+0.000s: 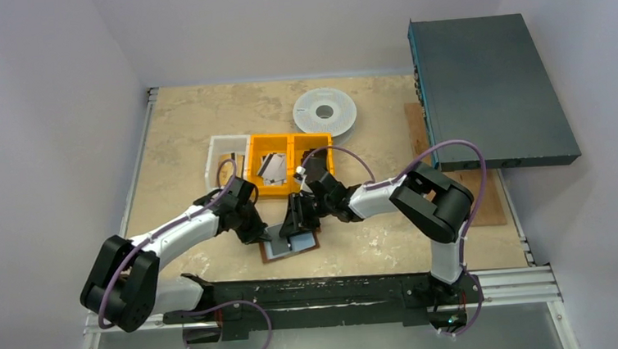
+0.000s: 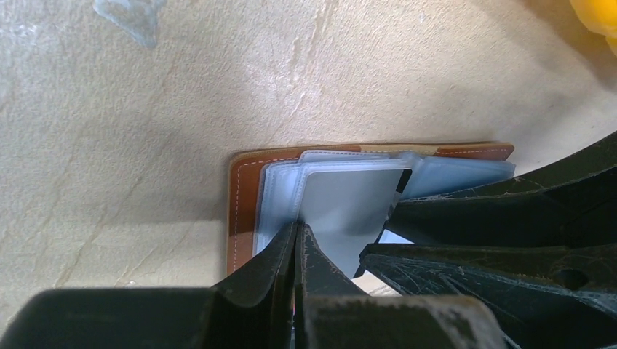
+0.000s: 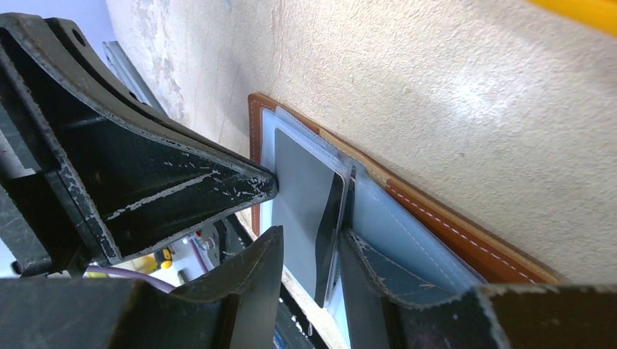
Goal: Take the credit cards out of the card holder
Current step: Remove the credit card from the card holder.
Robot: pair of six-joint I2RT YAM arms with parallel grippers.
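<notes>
The brown leather card holder [image 1: 288,248] lies open on the table near the front edge, its pale clear sleeves [image 2: 280,196] facing up. A grey credit card [image 2: 349,207] with a dark edge sticks partly out of a sleeve. My left gripper [image 2: 298,236] is shut, its tips pinching the sleeve edge at the card's left side. My right gripper [image 3: 309,251] is open, one finger on each side of the card [image 3: 305,196], with the card's dark edge close to the right-hand finger [image 3: 364,269]. More grey cards [image 1: 271,167] lie in the orange bin [image 1: 289,188].
A white open tray [image 1: 224,157] stands left of the orange bin. A white filament spool [image 1: 325,110] lies behind them. A large dark grey box [image 1: 489,88] overhangs the table's right side above a wooden board [image 1: 488,203]. The two grippers are nearly touching over the holder.
</notes>
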